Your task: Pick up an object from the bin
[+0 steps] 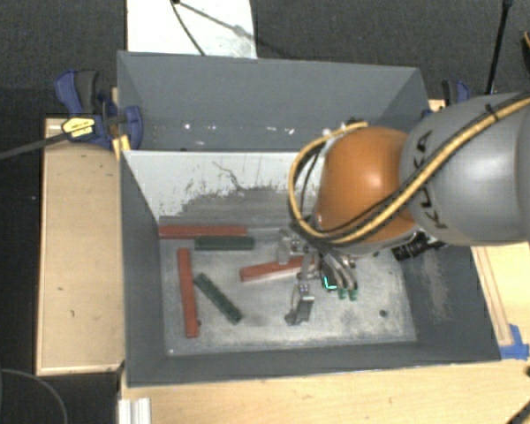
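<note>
My gripper (pixel 299 310) hangs below the orange wrist cover, low over the bin floor right of centre. A short red bar (pixel 265 272) lies tilted just left of it, its right end running in under the gripper body. Whether the bar is gripped cannot be made out. A short dark green bar (pixel 217 298) lies diagonally on the floor further left.
Along the back of the floor lie a long red bar (pixel 203 231) and a dark green bar (pixel 223 245) side by side. Another long red bar (pixel 188 293) lies upright along the left side. The arm and its cables cover the bin's right part.
</note>
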Robot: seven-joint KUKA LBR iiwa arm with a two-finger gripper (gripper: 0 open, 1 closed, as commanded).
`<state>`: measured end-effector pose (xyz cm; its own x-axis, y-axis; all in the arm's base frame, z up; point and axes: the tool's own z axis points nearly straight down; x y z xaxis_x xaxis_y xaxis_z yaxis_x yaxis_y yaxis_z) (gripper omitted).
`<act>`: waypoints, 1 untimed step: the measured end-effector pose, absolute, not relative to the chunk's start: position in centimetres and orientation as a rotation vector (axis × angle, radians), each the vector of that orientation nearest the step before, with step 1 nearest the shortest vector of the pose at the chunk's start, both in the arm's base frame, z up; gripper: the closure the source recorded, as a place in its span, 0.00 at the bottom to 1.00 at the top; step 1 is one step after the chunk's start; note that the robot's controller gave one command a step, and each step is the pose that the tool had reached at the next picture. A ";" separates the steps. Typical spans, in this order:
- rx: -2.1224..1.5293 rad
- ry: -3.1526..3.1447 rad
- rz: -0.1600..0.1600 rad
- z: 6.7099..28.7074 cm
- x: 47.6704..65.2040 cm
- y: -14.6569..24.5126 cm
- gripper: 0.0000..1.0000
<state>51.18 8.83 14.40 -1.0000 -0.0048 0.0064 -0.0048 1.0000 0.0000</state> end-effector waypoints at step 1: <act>0.116 -3.137 0.000 6.6 54.9 9.0 0.00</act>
<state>54.95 8.96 6.62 -0.9973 -0.0736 0.0021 -0.0736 0.9973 0.0002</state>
